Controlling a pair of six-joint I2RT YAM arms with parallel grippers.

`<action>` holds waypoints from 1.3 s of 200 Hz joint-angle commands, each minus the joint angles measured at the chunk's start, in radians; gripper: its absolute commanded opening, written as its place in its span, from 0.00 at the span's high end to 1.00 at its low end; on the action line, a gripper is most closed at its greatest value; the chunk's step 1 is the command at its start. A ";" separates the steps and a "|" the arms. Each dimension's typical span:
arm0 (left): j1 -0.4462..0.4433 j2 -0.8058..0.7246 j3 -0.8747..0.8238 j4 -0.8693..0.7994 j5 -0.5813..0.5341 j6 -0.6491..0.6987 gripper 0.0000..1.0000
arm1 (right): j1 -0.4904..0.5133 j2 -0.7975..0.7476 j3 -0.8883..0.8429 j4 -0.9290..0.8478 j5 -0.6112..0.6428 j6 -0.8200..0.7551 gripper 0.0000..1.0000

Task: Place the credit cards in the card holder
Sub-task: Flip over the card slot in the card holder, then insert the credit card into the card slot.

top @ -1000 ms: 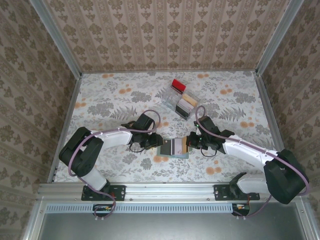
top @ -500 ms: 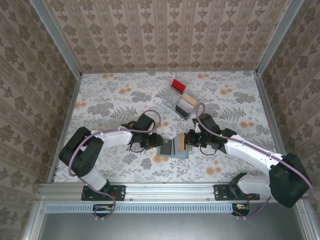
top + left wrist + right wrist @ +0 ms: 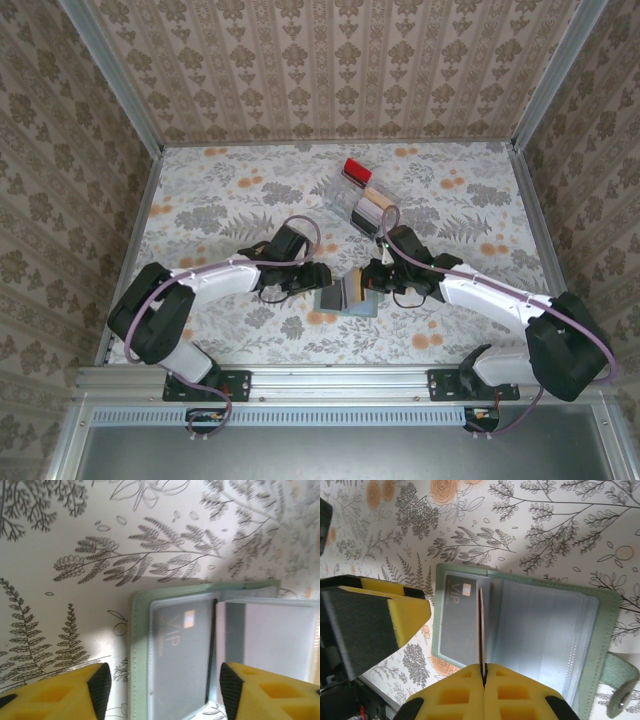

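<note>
A clear plastic tray (image 3: 340, 203) lies on the slant just right of centre in the upper part of the table, its red end piece (image 3: 355, 169) pointing to the far wall. The tabletop (image 3: 220, 200) is covered with a pale floral print: grey fern sprigs (image 3: 140, 555) and orange roses (image 3: 447, 490). Walls papered in tan damask stripes (image 3: 330, 70) close in three sides, with aluminium posts (image 3: 110, 75) at the corners. An aluminium rail (image 3: 340, 380) crosses the lower frame, and a grey panel (image 3: 330, 450) lies below it.
</note>
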 commanded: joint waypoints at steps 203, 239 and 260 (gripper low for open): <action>0.003 -0.034 -0.021 -0.008 -0.039 0.023 0.33 | 0.023 0.052 -0.049 0.170 -0.018 0.101 0.97; 0.003 0.007 -0.014 0.002 -0.012 0.028 0.37 | 0.029 0.114 -0.115 0.319 -0.040 0.180 0.98; 0.003 0.025 -0.021 0.014 -0.002 0.025 0.41 | 0.039 0.135 -0.147 0.371 -0.017 0.190 0.98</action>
